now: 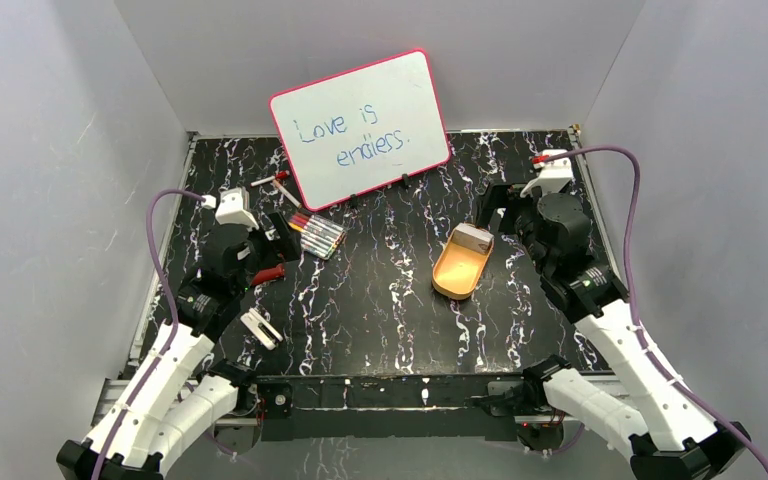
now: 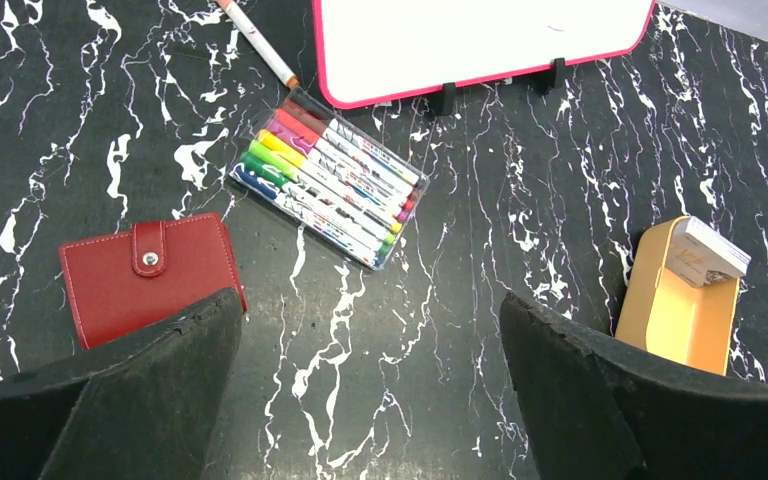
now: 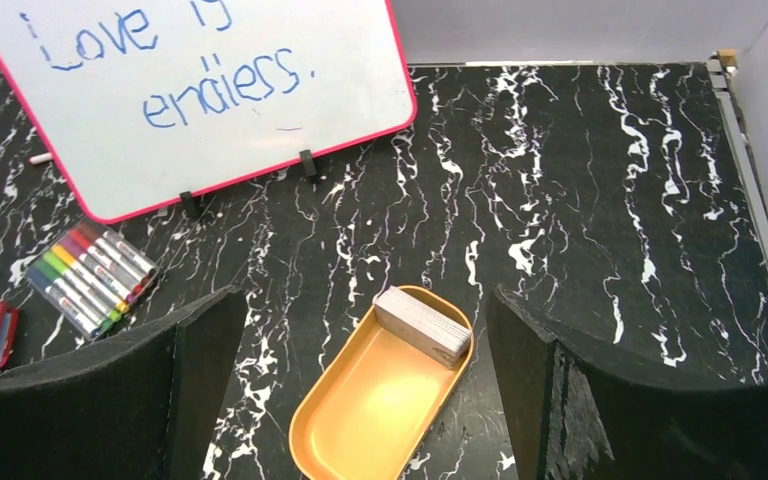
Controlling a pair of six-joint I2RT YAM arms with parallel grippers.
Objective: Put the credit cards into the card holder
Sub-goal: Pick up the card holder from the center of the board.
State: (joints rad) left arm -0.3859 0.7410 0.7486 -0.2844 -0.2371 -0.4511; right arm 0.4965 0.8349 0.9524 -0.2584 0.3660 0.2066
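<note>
Orange tray holds the credit cards; card holder left of it shows fully only on left wrist cam. Left gripper and right gripper both wide apart.

place: robot lab cell | evidence: grey panel walls boxing black marbled table; two arms bolted on

Overhead view, wrist views share tray
</note>
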